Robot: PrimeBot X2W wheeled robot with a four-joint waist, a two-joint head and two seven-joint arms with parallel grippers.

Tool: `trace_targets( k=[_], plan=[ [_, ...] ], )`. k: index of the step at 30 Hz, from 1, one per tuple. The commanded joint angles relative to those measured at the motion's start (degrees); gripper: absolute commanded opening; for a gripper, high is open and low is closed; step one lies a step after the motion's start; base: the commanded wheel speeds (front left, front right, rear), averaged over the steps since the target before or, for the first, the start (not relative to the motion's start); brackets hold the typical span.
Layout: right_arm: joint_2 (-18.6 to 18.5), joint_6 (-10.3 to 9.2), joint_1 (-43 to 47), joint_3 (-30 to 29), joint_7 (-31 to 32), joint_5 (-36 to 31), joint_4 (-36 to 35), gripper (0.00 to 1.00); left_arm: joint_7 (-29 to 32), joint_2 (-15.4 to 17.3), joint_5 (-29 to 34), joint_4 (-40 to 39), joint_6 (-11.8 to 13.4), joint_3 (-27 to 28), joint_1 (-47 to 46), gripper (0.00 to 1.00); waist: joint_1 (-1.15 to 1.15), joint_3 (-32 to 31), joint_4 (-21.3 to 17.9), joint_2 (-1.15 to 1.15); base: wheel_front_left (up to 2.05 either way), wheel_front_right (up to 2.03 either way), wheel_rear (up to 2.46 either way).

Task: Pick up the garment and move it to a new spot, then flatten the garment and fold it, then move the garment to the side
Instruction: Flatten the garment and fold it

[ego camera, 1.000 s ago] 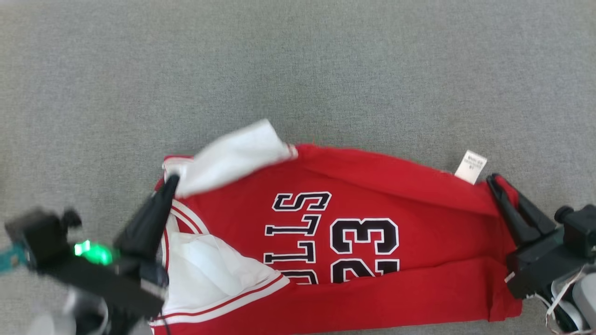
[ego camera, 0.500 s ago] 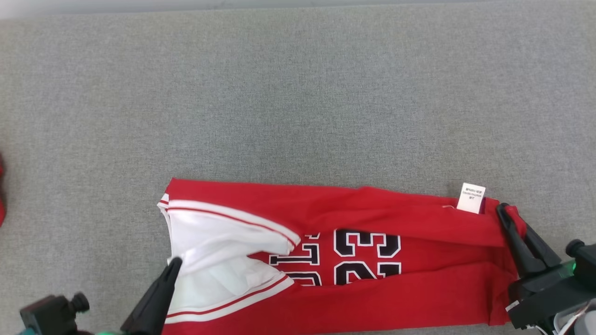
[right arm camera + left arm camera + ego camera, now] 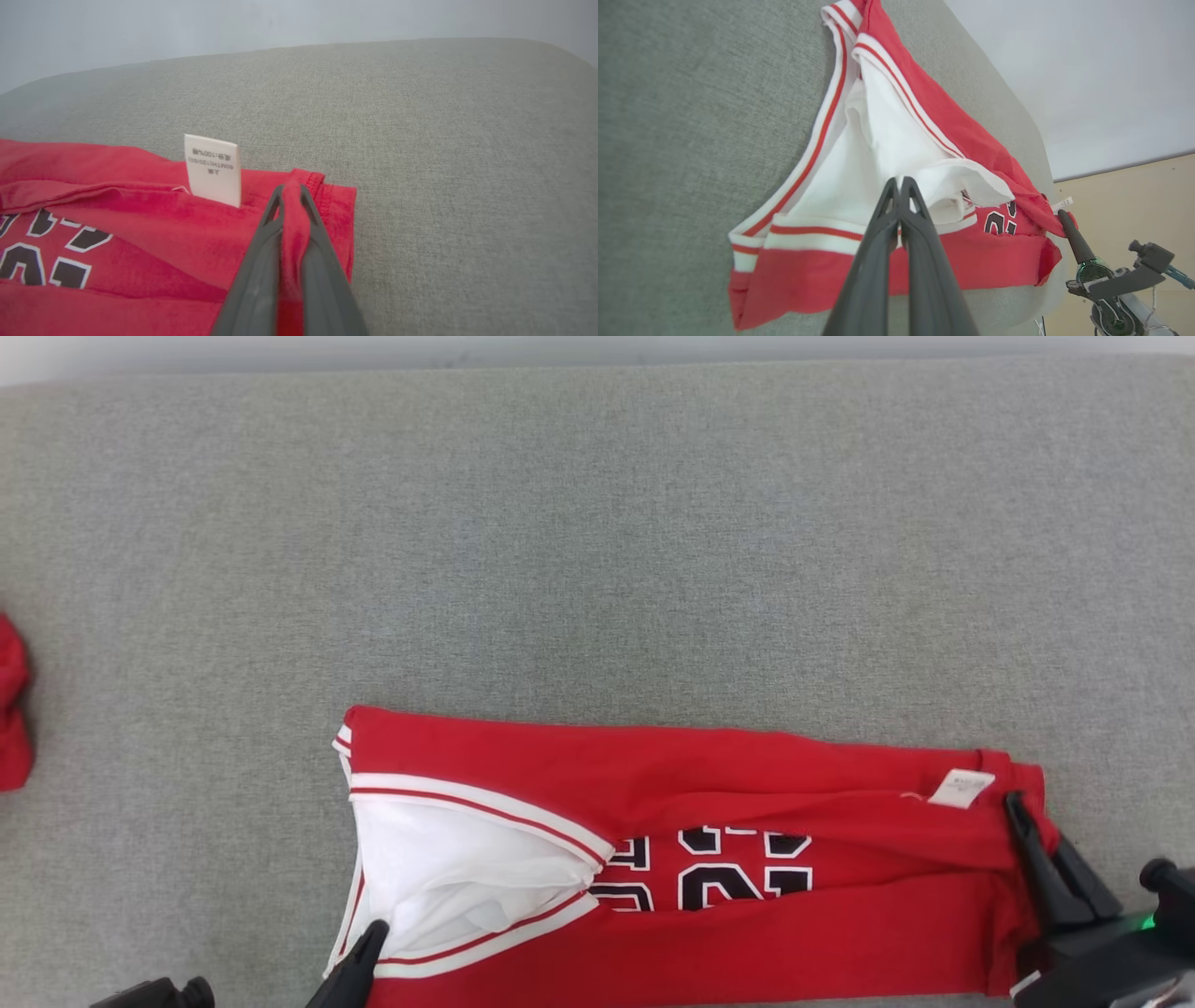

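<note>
The limp jersey [image 3: 747,775] needed edge holds: left gripper [image 3: 899,181] clenched its white lining, right gripper [image 3: 292,189] pinched its lower-right hem.

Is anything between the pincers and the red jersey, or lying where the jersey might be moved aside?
Nothing between them: the left pincer is shut on the jersey's white lining, the right pincer on its red hem. A red item at the grey surface's far left edge could obstruct that side.
</note>
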Motion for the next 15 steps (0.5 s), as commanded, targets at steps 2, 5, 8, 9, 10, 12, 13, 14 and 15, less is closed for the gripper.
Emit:
trace_targets(
  k=[2,5,8,9,10,12,13,14,15],
  plan=[
    [1.0,-0.03,1.1,-1.0,-0.1,1.5,0.0,1.0,-0.5,-0.4,-0.4,1.1,-0.4,-0.1,0.1,1.0,0.0,-0.2,0.3,0.0,0.0,0.0,0.0],
    [2.5,-0.02,2.7,-2.8,-0.1,1.7,-1.0,1.0,-1.2,-0.9,-0.1,2.3,-0.5,0.0,-0.4,1.0,0.0,-0.4,0.5,0.0,0.0,0.0,0.0],
    [4.0,-0.02,4.5,-4.7,-0.1,1.3,-2.5,1.0,-2.6,-1.2,0.8,2.9,-0.7,0.6,-1.0,1.0,0.0,-0.7,0.5,0.0,0.0,0.0,0.0],
    [4.5,-0.02,4.9,-5.5,-0.1,1.1,-3.3,1.0,-3.4,-1.4,1.2,3.0,-0.6,1.0,-1.4,1.0,0.0,-0.8,0.5,0.0,0.0,0.0,0.0],
    [5.2,-0.02,5.4,-6.1,-0.1,1.0,-4.0,1.0,-3.9,-1.3,1.7,3.1,-0.4,1.3,-1.7,1.0,0.0,-0.9,0.4,0.0,0.0,0.0,0.0],
    [6.4,-0.02,6.3,-8.1,-0.1,-0.1,-5.9,1.0,-5.4,-1.7,2.7,3.0,0.1,2.2,-2.3,1.0,0.0,-1.1,0.2,0.0,0.0,0.0,0.0],
    [7.2,-0.02,6.5,-9.0,-0.1,-0.4,-6.8,1.0,-6.3,-1.6,3.7,2.9,0.6,2.5,-2.9,1.0,0.0,-1.2,0.1,0.0,0.0,0.0,0.0],
    [7.9,-0.02,6.7,-10.1,-0.1,-1.2,-7.7,1.0,-6.9,-1.4,4.9,2.9,1.0,2.6,-3.4,1.0,0.0,-1.3,0.0,0.0,0.0,0.0,0.0],
    [8.5,-0.02,6.7,-11.1,-0.1,-1.9,-8.6,1.0,-7.7,-1.5,6.1,2.8,1.5,2.8,-4.1,1.0,0.0,-1.4,-0.1,0.0,0.0,0.0,0.0]
  ],
)
